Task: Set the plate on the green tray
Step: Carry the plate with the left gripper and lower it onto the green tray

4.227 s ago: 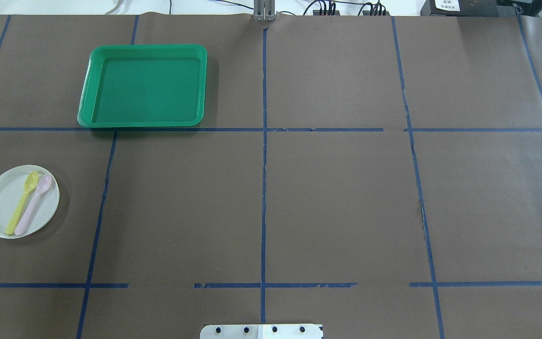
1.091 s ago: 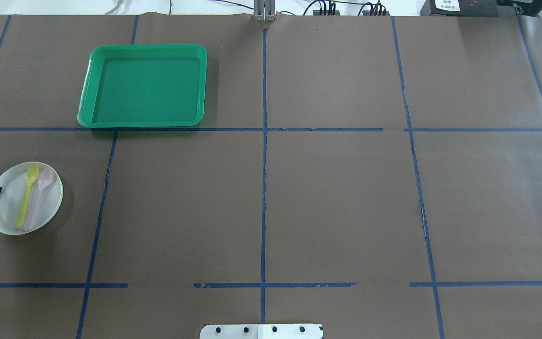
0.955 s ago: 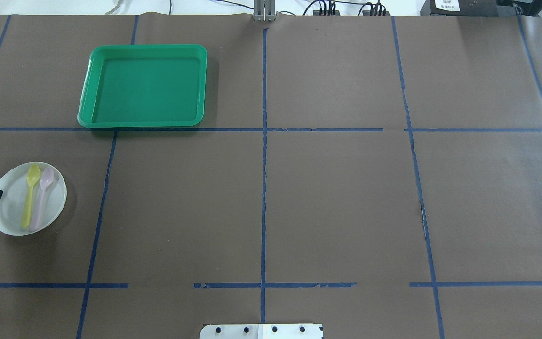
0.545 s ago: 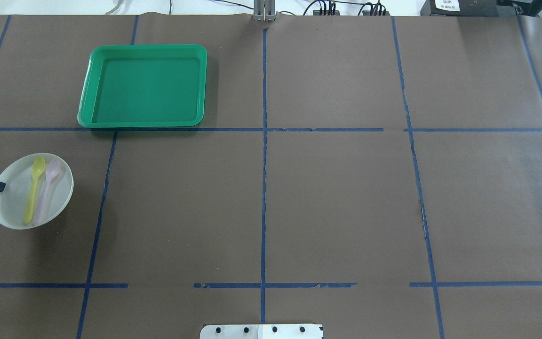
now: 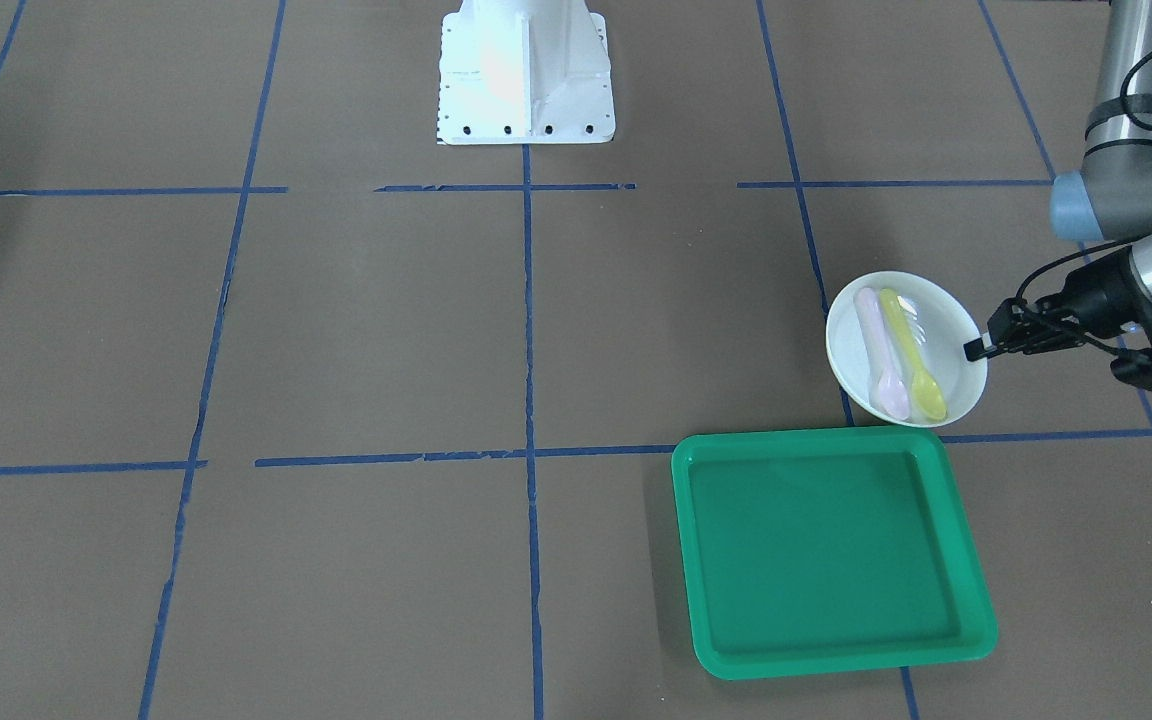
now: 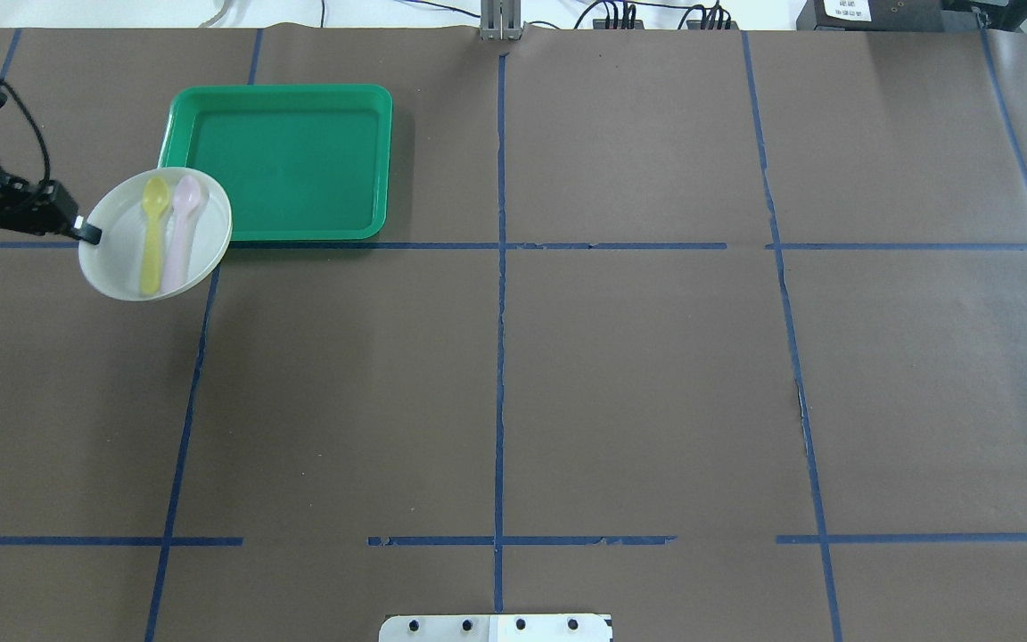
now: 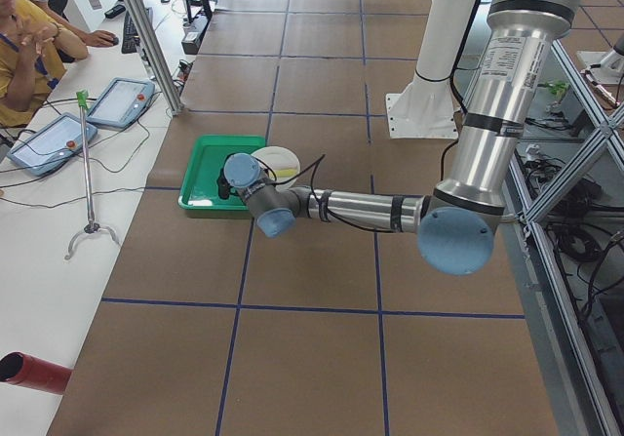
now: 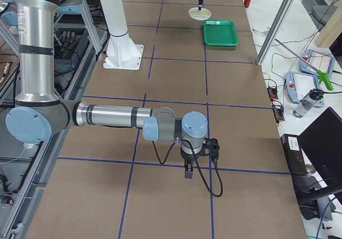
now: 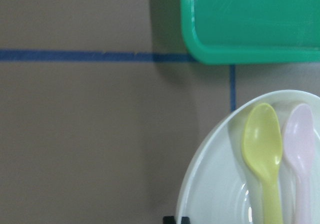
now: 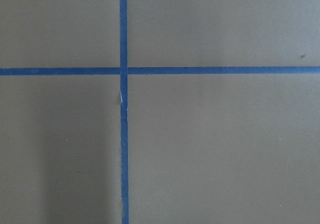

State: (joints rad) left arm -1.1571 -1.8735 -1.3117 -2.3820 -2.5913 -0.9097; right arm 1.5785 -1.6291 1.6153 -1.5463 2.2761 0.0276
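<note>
The white plate (image 6: 117,257) hangs above the table, and in the overhead view it overlaps the near left corner of the green tray (image 6: 299,160). A yellow spoon (image 6: 152,234) and a pink spoon (image 6: 180,230) lie on it. My left gripper (image 6: 86,234) is shut on the plate's left rim. The front-facing view shows the plate (image 5: 951,335), the left gripper (image 5: 976,350) and the tray (image 5: 826,550) beside it. The left wrist view shows the plate (image 9: 215,194) and the tray's corner (image 9: 250,13). My right gripper (image 8: 188,172) shows only in the exterior right view; I cannot tell whether it is open or shut.
The robot's white base (image 5: 524,75) stands at the table's near middle edge. Blue tape lines cross the brown table cover (image 6: 638,374). A metal post (image 6: 500,22) stands at the far edge. Teach pendants (image 7: 49,138) and a person lie beyond the tray's end.
The left gripper took the plate by its rim, lifted it with both spoons on it, and carried it away from the robot to the tray's near left corner.
</note>
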